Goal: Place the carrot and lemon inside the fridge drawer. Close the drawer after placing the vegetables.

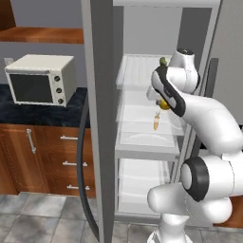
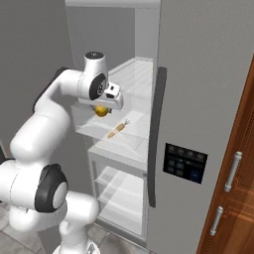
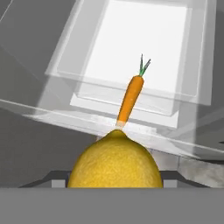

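Two-finger gripper (image 2: 102, 107) is closed on the small round bright-yellow lemon (image 3: 115, 161), held in the air over the wide see-through pale plastic fridge drawer (image 3: 57, 114) — pulled out, whitish front rim toward the robot. Hand view shows the slender orange carrot with green top (image 3: 131, 99) lying inside that drawer, tip toward the camera. Left base view adds a white toaster oven (image 1: 41, 79) on the dark counter and a small olive-green fruit (image 1: 163, 61) behind the arm.

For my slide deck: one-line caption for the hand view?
Lemon held in the pincer, above the fridge drawer where the carrot lies.
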Robot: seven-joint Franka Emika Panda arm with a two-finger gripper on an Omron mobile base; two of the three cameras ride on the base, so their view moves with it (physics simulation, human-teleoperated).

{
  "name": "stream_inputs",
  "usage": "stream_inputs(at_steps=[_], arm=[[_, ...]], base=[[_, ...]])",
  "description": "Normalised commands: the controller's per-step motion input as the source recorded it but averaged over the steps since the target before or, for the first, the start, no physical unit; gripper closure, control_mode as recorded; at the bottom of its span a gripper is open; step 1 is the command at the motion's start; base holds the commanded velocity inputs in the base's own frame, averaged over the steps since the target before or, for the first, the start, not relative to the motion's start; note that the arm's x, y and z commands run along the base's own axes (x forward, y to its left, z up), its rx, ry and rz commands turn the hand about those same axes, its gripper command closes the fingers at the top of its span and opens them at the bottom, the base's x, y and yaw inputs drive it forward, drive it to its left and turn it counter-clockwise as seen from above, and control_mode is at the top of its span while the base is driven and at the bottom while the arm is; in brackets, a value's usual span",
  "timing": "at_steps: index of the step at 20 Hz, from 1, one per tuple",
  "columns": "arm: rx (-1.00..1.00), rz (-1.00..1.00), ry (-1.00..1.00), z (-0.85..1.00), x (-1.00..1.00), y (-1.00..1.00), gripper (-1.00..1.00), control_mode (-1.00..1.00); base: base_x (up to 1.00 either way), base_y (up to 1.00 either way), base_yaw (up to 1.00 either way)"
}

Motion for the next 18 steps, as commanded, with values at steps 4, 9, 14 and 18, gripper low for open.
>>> stream_inputs(at_steps=[4,9,14,18], arm=[[0.0,0.0,-0.06,0.69,0.37,-0.16,1.0,-1.0],[0.01,0.0,0.0,-0.19,0.62,-0.04,1.0,-1.0],[0.01,0.0,0.0,-0.65,0.54,-0.03,1.0,-1.0],[0.01,0.0,0.0,-0.77,0.38,-0.03,1.0,-1.0]], base=[[0.0,0.0,0.0],[0.0,0.0,0.0],[0.0,0.0,0.0],[0.0,0.0,0.0]])
